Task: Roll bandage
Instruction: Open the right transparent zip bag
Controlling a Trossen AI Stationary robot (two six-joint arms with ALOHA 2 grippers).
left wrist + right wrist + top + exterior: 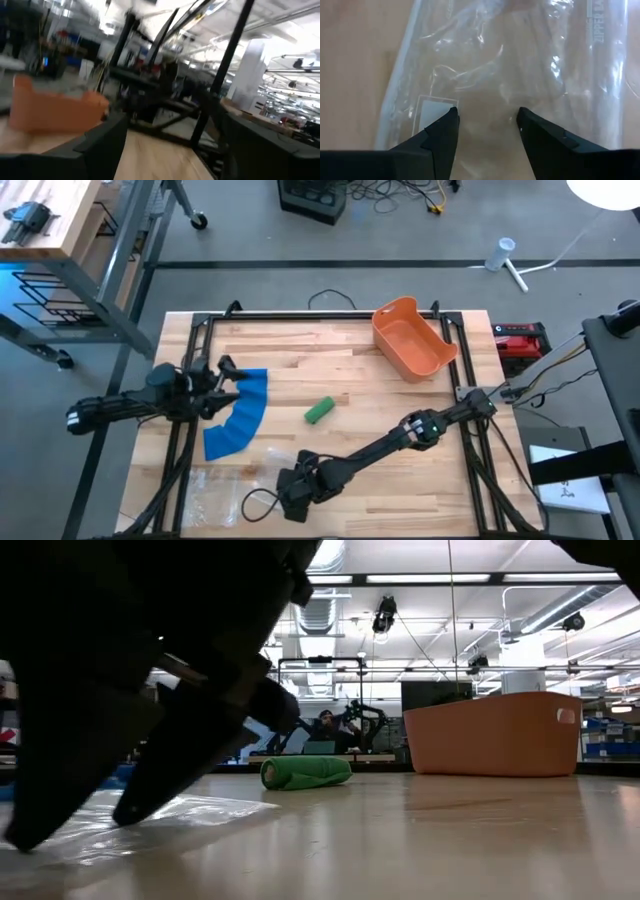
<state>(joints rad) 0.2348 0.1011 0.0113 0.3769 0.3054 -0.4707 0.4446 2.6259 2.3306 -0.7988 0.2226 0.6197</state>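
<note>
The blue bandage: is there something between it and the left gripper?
Nothing visible stands between them. In the high view the left gripper, open, is right at the upper end of the blue bandage, which lies unrolled on the table. The green roll lies apart, and the right gripper is over the clear plastic bag.

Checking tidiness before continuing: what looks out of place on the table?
The blue bandage lies unrolled in a loose curve by the left gripper, while the green roll stays wound. A crumpled clear zipper bag lies under the open right gripper.
</note>
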